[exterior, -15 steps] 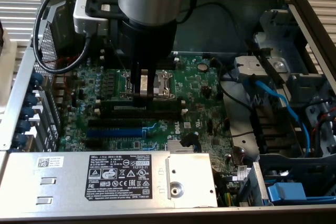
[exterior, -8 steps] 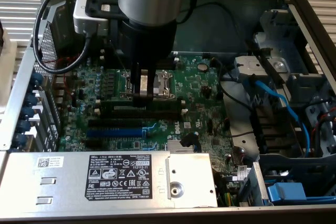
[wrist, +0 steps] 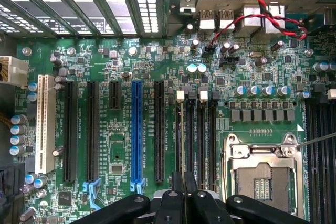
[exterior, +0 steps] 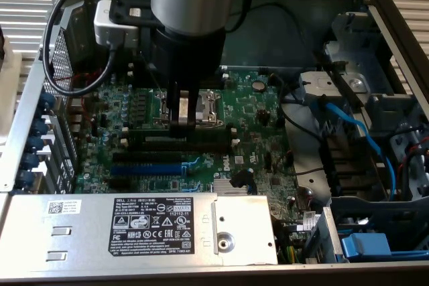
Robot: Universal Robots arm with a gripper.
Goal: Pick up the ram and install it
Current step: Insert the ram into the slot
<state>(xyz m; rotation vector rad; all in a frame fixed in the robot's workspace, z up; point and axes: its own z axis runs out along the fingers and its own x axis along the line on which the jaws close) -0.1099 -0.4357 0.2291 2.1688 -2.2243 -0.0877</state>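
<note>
Open PC case (exterior: 20,132), green motherboard (exterior: 258,115) inside. Gripper (exterior: 182,124) at exterior view's centre, fingers nearly together, apparently pinching ram (exterior: 211,138) by top edge. Ram directly under gripper, long axis left-right across exterior view, parallel to memory slots (wrist: 202,135), beside CPU socket (exterior: 204,105).

The gripper (exterior: 182,120) is standing straight down over the green motherboard (exterior: 258,108), its fingers pinching the ram (exterior: 211,140), which is lying lengthwise along the black memory slots (exterior: 144,155) just beside the CPU socket (exterior: 206,106). A blue expansion slot (exterior: 144,167) is running parallel, nearer the labelled Dell power supply (exterior: 134,229).
</note>
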